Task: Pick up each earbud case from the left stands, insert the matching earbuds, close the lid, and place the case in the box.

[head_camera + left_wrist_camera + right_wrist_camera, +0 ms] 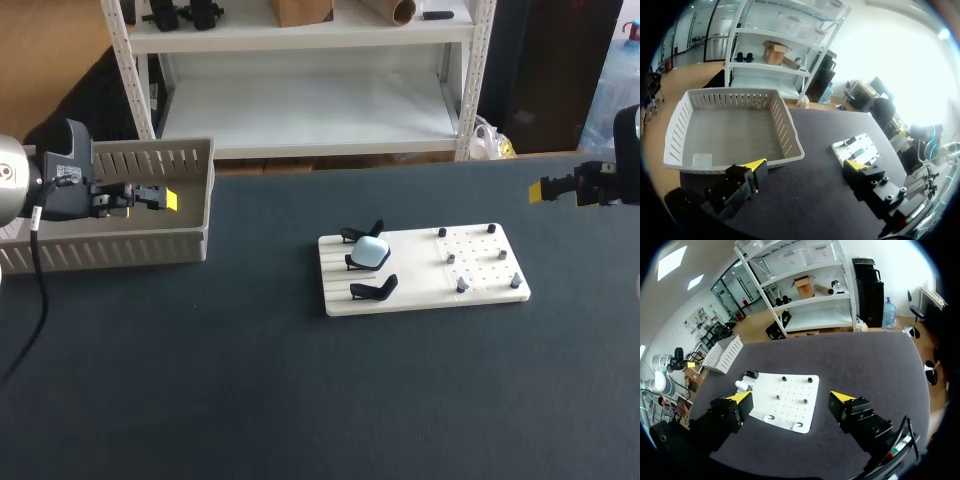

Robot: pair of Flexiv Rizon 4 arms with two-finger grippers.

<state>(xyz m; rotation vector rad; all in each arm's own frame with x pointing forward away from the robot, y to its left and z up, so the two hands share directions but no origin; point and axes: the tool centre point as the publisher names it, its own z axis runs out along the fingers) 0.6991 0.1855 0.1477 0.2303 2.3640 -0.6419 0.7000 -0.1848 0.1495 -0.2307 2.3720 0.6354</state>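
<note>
- Currently your earbud case (373, 252) is a smooth, rounded, pale blue-white shell. It sits on the middle one of three black stands (372, 290), and nothing is holding it.
- You see those stands as thin, curved and glossy, lined up on the grooved left half of a flat white board (422, 296).
- You find the board's right half drilled with a grid of small holes. A few small pieces (462, 285), some dark and some grey, stand upright there; they are too small to tell which are earbuds.
- You have the box (100, 255) at the table's far left. It is a grey plastic tray with slatted walls, and it lies well apart from the board.
- Your table (250, 380) is covered in a dark, matte, slightly grainy surface.
- Your left gripper (805, 167) hangs above the box's right side with its yellow-tipped fingers spread wide and nothing between them. From its wrist, the box lies ahead and the board off beside it.
- Your right gripper (790, 399) hovers over the table's right edge, well clear of the board, fingers wide apart and empty. Its wrist view looks down across the perforated half, with the case at the far side.
- You have bare dark surface between each gripper and the board.
</note>
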